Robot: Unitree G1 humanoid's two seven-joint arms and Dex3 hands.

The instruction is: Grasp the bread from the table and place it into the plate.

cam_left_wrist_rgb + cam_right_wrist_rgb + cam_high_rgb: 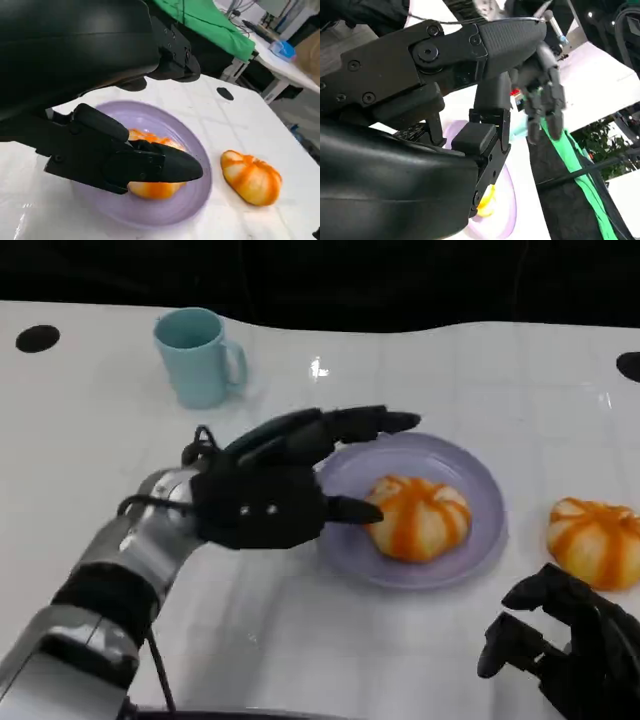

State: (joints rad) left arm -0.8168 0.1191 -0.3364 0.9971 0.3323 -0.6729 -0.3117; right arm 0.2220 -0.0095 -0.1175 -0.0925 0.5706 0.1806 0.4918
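Lower right, black right hand (570, 655) with fingers curled, holding nothing. Black left hand (275, 490) spread wide, empty, beside round lilac plate (470, 475). Orange-striped bread bun (420, 518) resting on plate; second striped bun (595, 540) on white table (90, 440).

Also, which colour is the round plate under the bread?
Pale purple (lilac). The round plastic-looking plate shows best in the head view, with one orange-striped bread roll on it.
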